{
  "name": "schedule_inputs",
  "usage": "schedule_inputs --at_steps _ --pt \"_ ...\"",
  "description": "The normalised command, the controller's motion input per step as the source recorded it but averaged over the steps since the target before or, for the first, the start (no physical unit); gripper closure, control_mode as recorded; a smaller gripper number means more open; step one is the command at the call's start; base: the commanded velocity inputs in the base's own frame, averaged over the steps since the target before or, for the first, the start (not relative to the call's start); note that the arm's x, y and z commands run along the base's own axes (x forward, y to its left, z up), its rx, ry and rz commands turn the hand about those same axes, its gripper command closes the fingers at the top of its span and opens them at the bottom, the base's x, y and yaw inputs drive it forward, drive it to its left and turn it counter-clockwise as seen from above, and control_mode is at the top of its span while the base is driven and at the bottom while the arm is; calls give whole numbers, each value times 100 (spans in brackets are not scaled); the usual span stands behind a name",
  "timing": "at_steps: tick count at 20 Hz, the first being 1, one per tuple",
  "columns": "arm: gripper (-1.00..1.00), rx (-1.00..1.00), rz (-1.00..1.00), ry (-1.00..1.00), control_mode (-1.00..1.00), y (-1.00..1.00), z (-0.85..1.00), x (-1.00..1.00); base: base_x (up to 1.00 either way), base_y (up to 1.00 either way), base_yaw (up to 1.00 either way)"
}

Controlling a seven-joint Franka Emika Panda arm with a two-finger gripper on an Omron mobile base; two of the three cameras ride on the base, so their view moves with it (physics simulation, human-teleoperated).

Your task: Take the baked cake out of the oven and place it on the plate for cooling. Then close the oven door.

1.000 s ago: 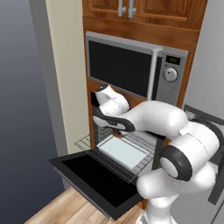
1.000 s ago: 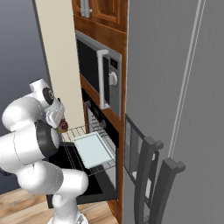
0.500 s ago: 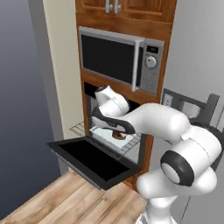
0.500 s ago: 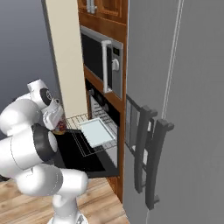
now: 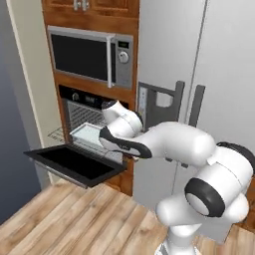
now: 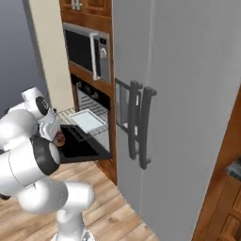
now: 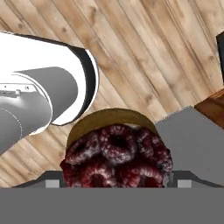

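Wood plank flooring (image 7: 144,48) lies under the gripper (image 7: 114,186), whose jaws stand wide around the baked cake (image 7: 116,153), held clear of the oven (image 5: 87,117) and its lowered oven door (image 5: 74,162).

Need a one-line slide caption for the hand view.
Raspberry-topped cake held between the jaws, carried above the wood plank floor.

My arm (image 5: 174,144) is glossy white, built of fat rounded segments with smooth shells. Dark grey-black bands ring the joints, one wide at the elbow (image 5: 201,196), one thin black strip just behind the fingers.
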Motion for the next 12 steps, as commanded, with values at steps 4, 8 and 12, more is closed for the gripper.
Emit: schedule_inputs --at_steps 4,8,12 --pt "100 0 0 0 100 0 0 0 -59 0 -84" --pt "100 0 0 0 100 0 0 0 -49 -8 -82" --pt "100 0 0 0 100 0 0 0 -29 -59 -67"
